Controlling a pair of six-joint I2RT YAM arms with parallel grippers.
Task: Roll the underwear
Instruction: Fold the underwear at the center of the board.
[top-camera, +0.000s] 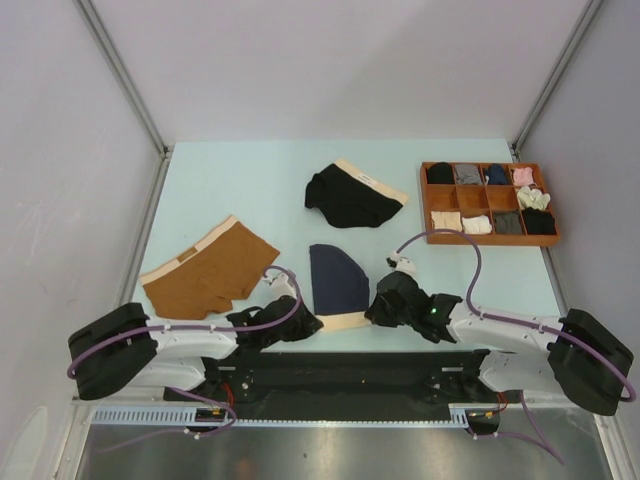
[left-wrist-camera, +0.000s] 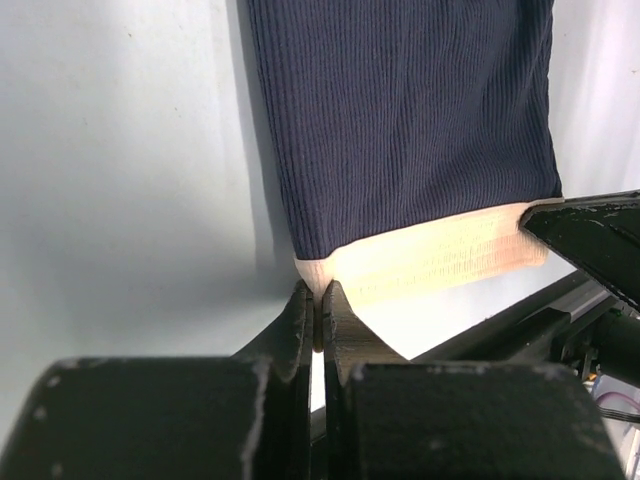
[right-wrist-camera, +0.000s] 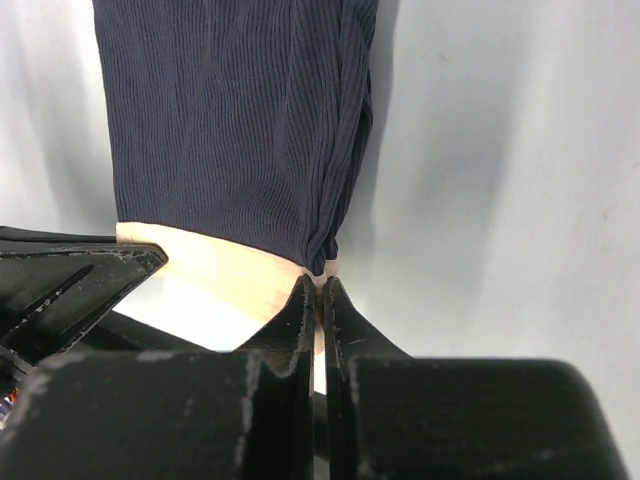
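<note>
The navy underwear (top-camera: 338, 280) lies folded into a wedge-like shape at the table's near middle, its beige waistband (top-camera: 343, 321) toward me. My left gripper (top-camera: 312, 322) is shut on the waistband's left corner (left-wrist-camera: 318, 278). My right gripper (top-camera: 372, 312) is shut on the right corner (right-wrist-camera: 322, 283). The navy fabric (left-wrist-camera: 410, 120) stretches away from both sets of fingers. A rust-brown underwear (top-camera: 208, 270) lies flat at the left. A black underwear (top-camera: 352, 196) lies crumpled behind the navy one.
A wooden divided tray (top-camera: 433, 238) at the back right holds several small rolled garments in its compartments. The pale blue table (top-camera: 250, 180) is walled in on three sides. The arms' black base rail (top-camera: 340, 375) runs along the near edge.
</note>
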